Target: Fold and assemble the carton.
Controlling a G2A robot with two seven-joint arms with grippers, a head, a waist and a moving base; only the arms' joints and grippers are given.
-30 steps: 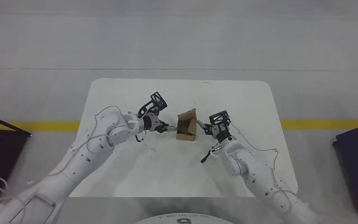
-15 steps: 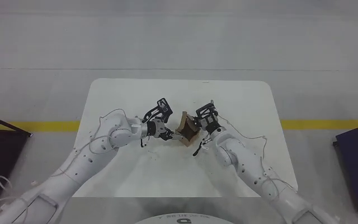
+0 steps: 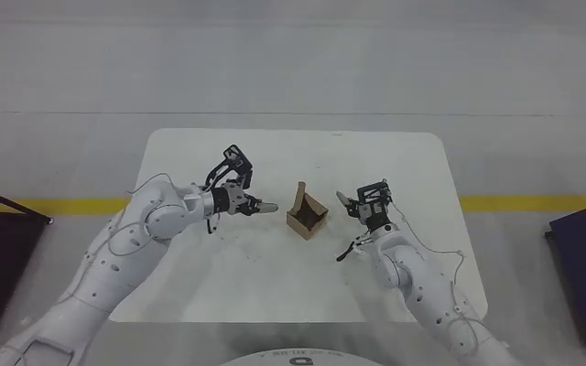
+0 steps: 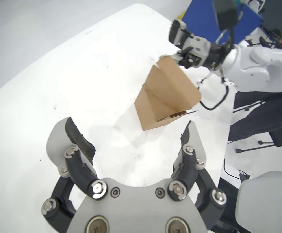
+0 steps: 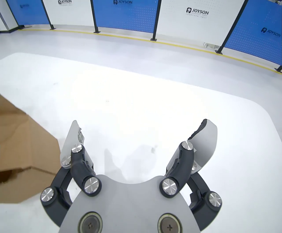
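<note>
Your carton (image 3: 307,218) sits on the worktop (image 3: 403,165) between your left pincer (image 4: 130,125) and right pincer (image 5: 141,125), both open and empty.

A white table (image 3: 275,284) with rounded corners stands on a pale grey floor (image 3: 293,55), its top flecked with small dark scuffs (image 5: 152,150); a yellow line (image 3: 522,202) runs along the floor on either side of it; beyond, blue and white partition panels (image 5: 125,10) stand between black posts (image 5: 156,19).
</note>
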